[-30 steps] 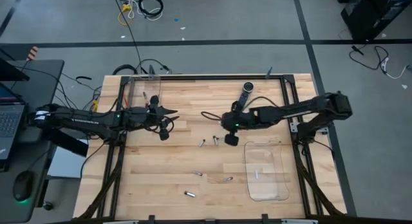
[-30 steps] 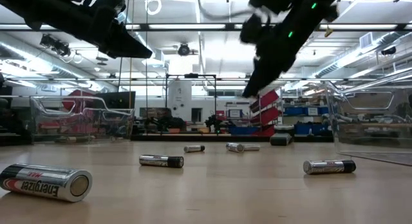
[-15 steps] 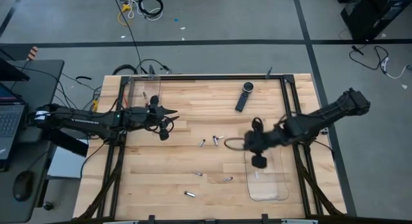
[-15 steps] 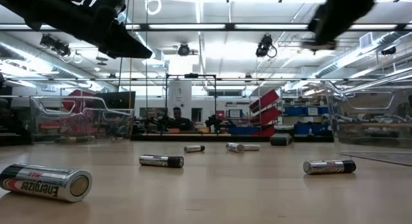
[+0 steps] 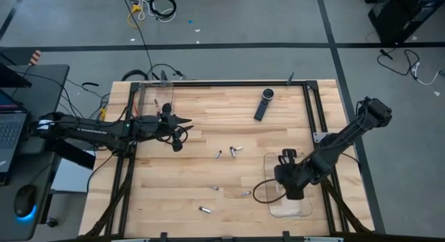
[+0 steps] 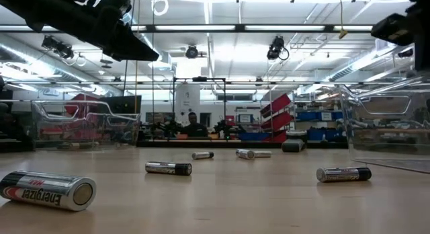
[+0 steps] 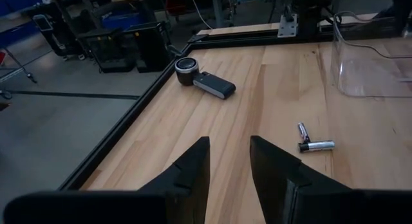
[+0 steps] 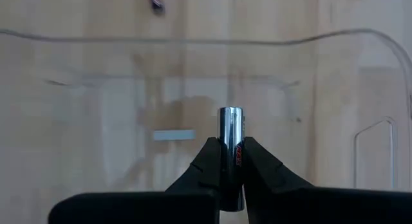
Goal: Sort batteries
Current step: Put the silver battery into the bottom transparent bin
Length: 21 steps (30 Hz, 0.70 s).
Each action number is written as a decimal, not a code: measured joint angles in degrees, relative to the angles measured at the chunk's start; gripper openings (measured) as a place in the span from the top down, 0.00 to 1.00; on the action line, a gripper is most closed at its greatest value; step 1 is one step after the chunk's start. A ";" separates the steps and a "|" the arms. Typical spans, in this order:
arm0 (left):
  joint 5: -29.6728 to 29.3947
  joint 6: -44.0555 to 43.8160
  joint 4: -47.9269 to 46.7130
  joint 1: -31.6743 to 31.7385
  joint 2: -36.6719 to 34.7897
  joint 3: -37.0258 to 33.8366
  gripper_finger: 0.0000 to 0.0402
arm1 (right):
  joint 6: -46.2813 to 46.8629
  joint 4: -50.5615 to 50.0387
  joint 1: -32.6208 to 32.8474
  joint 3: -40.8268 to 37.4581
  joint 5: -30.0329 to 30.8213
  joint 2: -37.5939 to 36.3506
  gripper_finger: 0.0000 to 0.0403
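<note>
Over the clear bin (image 5: 288, 200): my right gripper (image 8: 230, 161) clamps one battery (image 8: 230, 130).
Handling: battery small, rigid, slick; pinch mid-body.
Left gripper (image 7: 228, 161): parted, empty, above tabletop (image 5: 208, 113).

The worktop (image 5: 208, 117) is pale honey-coloured wood, made of narrow planks with fine lengthwise grain, inside a black metal frame (image 5: 229, 82). Both arms are matt black; the left one (image 5: 90, 128) carries small white lettering. The battery (image 8: 230, 143) between the right gripper's (image 8: 230, 161) black jaws is polished silver with a dark label bearing red print. The nearest battery (image 6: 47, 189) in the low view is black and silver with a red stripe and white lettering. The remote-like device (image 7: 205, 76) is black with a silvery ring. The bin (image 5: 304, 200) is clear, colourless plastic.
</note>
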 joint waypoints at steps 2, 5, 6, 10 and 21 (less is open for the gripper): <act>0.00 0.00 0.02 0.00 0.00 0.00 0.72 | -0.39 -0.28 0.28 0.00 1.23 2.13 0.94; 0.00 -0.01 0.02 -0.01 0.00 0.00 0.72 | -1.54 -0.18 0.28 0.00 3.32 5.36 0.93; 0.00 -0.02 0.00 -0.01 0.00 0.00 0.72 | -1.88 -0.16 0.26 0.00 3.94 6.45 0.93; 0.00 -0.02 0.00 0.00 0.00 0.00 0.72 | -2.08 -0.15 0.28 0.00 5.49 10.46 0.92; 0.00 -0.02 -0.02 0.00 0.00 0.00 0.72 | 1.19 1.94 0.30 0.00 5.68 17.34 0.84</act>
